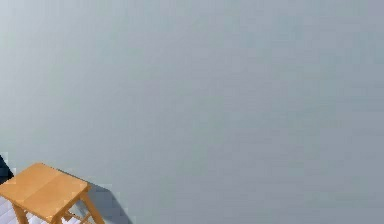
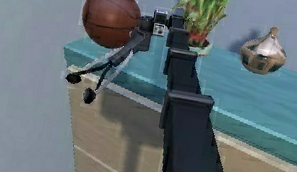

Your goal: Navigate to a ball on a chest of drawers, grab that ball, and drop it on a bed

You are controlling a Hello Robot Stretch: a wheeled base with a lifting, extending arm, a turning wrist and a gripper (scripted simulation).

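I judge arrival done: end effector (image 2: 81, 85) by the brown round ball (image 2: 108, 16) at the teal-topped wooden chest of drawers (image 2: 255, 103); I cannot tell whether it holds anything. Drop on the bed outstanding.

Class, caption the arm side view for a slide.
Arm extended over a teal-topped chest of drawers, gripper near a brown ball, plant beyond.

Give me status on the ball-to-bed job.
Done: navigation; the arm extends over the teal-topped wooden chest of drawers. In hand: the grab; the gripper is at the round brown ball, but I cannot tell whether it holds it. Left: carrying the ball to a bed and dropping it there.
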